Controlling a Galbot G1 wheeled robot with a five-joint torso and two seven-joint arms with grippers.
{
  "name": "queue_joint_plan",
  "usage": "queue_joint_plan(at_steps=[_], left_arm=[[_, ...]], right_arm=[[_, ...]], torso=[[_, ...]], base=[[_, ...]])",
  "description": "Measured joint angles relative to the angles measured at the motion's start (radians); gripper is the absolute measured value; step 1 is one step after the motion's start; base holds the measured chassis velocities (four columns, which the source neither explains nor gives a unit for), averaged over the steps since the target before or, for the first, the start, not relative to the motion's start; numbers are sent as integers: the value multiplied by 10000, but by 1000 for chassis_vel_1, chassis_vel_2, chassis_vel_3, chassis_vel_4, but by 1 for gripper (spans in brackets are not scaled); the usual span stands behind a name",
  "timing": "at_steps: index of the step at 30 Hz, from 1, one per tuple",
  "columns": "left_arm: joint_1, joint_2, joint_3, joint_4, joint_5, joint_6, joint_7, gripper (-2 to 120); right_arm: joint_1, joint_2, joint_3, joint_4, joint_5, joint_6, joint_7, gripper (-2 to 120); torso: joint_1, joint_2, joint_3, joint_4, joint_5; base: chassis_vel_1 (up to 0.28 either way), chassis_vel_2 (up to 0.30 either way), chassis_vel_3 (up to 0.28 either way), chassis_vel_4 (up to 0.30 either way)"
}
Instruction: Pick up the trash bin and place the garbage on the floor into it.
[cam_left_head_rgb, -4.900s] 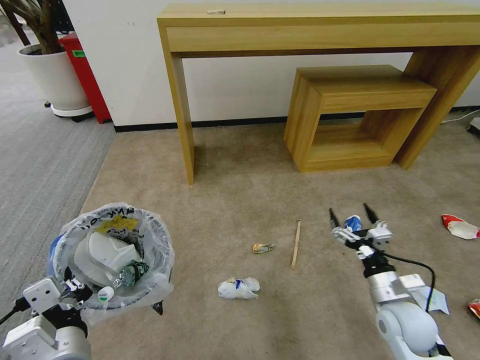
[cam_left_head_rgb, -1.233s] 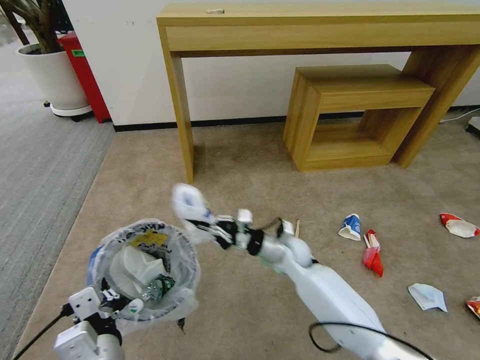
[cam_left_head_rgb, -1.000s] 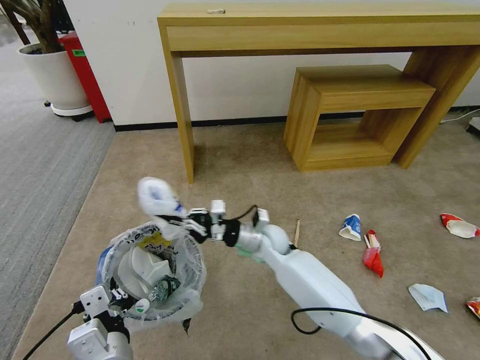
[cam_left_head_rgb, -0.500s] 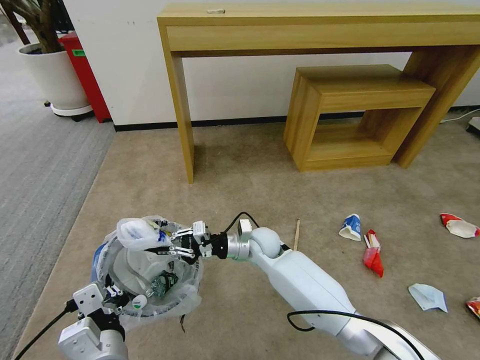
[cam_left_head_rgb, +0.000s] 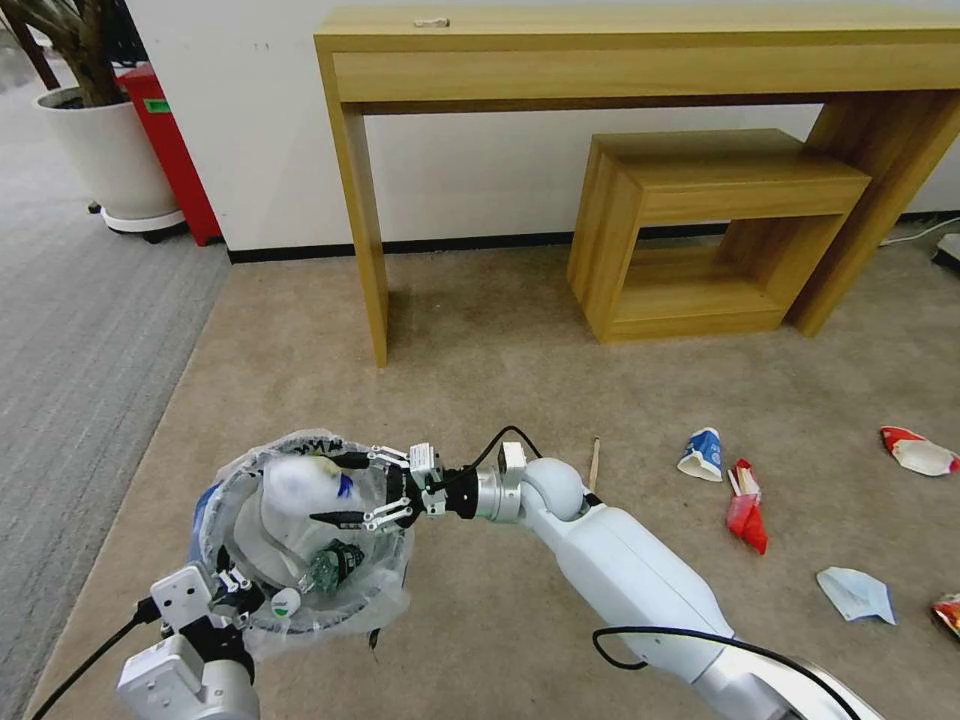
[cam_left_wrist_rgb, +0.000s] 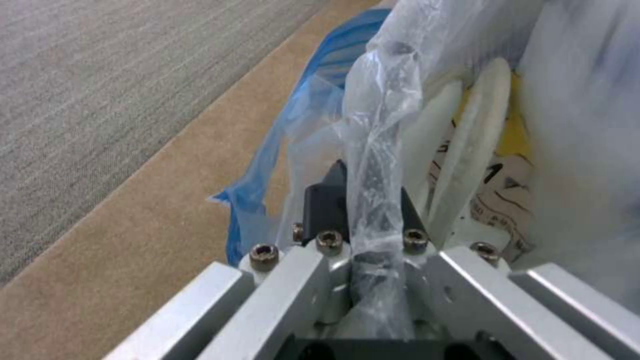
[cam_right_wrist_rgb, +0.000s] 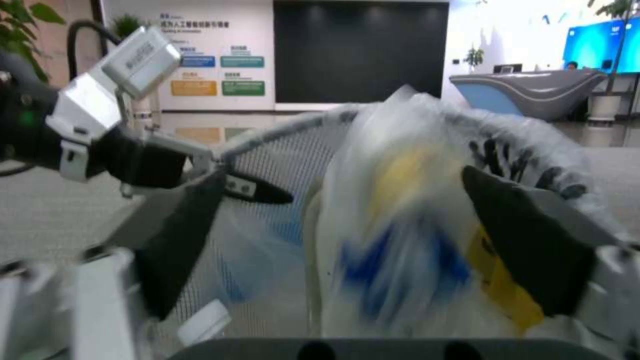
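The trash bin (cam_left_head_rgb: 215, 500), blue with a crinkly whitish liner, hangs low at the left, and my left gripper (cam_left_head_rgb: 238, 588) is shut on its near rim (cam_left_wrist_rgb: 373, 165). My right gripper (cam_left_head_rgb: 345, 490) reaches over the bin's mouth, open. A white-and-blue crumpled wrapper (cam_left_head_rgb: 300, 485) lies loose between its fingers, blurred (cam_right_wrist_rgb: 400, 240). A white slipper (cam_left_head_rgb: 262, 528) and a small bottle (cam_left_head_rgb: 325, 570) lie inside the bin. On the beige floor (cam_left_head_rgb: 480, 380) to the right are a wooden stick (cam_left_head_rgb: 593, 465), a blue-white cup (cam_left_head_rgb: 703, 453), a red wrapper (cam_left_head_rgb: 745, 512), a blue mask (cam_left_head_rgb: 855, 593) and a red-white cup (cam_left_head_rgb: 920, 452).
A tall wooden console table (cam_left_head_rgb: 640, 50) and a low wooden shelf (cam_left_head_rgb: 700, 230) stand against the far wall. A potted plant (cam_left_head_rgb: 100, 150) and a red box (cam_left_head_rgb: 170, 150) stand at the far left on grey striped carpet. An orange snack bag (cam_left_head_rgb: 948, 612) lies at the right edge.
My right arm swung left with the crumpled wrapper from the floor to above the bin, lowered, and opened its fingers. The wrapper is now free. The bin was shifted slightly.
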Motion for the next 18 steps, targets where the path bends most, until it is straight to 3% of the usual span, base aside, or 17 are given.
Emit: queue_joint_plan(at_steps=[3,11,14,17,18], left_arm=[[9,37,-64,-37,-34,1,0,0],[-44,76,-140,-62,-192,76,10,0],[-123,132,-250,-54,-525,191,-19,0],[-199,249,-339,-44,-1251,478,-155,0],[-199,249,-339,-44,-1251,478,-155,0]], right_arm=[[-25,10,9,-1,-16,21,61,99],[-232,-145,310,230,5,102,230,100],[-470,-273,646,557,141,110,894,100],[-1089,-553,1625,1384,157,-283,2898,100],[-1089,-553,1625,1384,157,-283,2898,100]], torso=[[0,1,0,1,-1],[0,0,0,1,0],[0,0,0,3,0],[0,0,0,2,1],[0,0,0,2,1]], base=[[0,0,0,0],[0,0,0,0],[0,0,0,0],[0,0,0,0],[0,0,0,0]])
